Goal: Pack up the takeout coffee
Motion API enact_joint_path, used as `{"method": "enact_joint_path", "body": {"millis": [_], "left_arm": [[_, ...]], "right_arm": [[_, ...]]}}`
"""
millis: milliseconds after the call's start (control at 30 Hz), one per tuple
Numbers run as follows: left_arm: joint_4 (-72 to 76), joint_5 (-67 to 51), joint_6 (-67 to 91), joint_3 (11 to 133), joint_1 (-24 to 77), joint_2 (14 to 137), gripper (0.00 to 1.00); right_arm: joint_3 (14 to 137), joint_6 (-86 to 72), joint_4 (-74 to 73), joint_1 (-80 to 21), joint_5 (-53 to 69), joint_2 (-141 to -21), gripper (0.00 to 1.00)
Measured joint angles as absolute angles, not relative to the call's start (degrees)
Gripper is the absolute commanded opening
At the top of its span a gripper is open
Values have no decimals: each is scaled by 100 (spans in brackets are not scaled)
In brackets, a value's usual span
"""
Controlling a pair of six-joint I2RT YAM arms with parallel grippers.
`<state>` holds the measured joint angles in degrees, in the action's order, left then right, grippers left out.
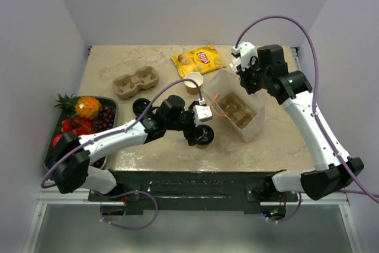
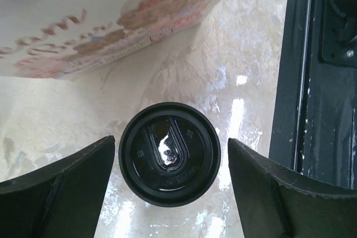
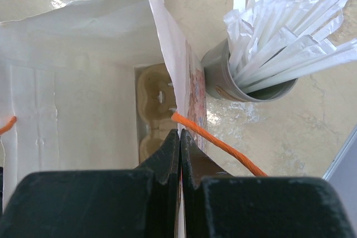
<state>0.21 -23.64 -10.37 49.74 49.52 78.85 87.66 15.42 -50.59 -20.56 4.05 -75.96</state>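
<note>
Our left fingers (image 2: 61,193), black and wedge-shaped, stand apart on either side of the cup (image 1: 204,141). Its glossy round black lid (image 2: 170,153) sits between them with slim gaps, near the front edge of the marbled desk (image 2: 245,54) and just beside the bag (image 3: 83,82). Our right fingers (image 3: 165,160) are pressed together on the bag's thin white paper wall, holding its mouth open over a moulded-pulp carrier (image 3: 153,101) inside. We judge that a hard squeeze could dent the soft kraft wall or pop the lid, a nudge could tip the cup off the edge, and the pinched paper could tear or slip, letting the mouth sag
</note>
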Motion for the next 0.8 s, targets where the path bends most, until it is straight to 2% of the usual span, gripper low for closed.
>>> {"method": "enact_joint_path", "body": {"millis": [267,567,800], "left_arm": [[-1033,-2429,-1328,5666,4952,8744,85],[-1339,-2449,-1444,5841,4952,8799,73],[-1332,-2346,-1461,5883,5009,8844,76]], "right_arm": [[8680,1544,-5052,-2056,401,-7496,0],[8503,1544,-5015,-2056,401,-7369,0],[8486,1546,-4993,-2056,401,-7371,0]]}}
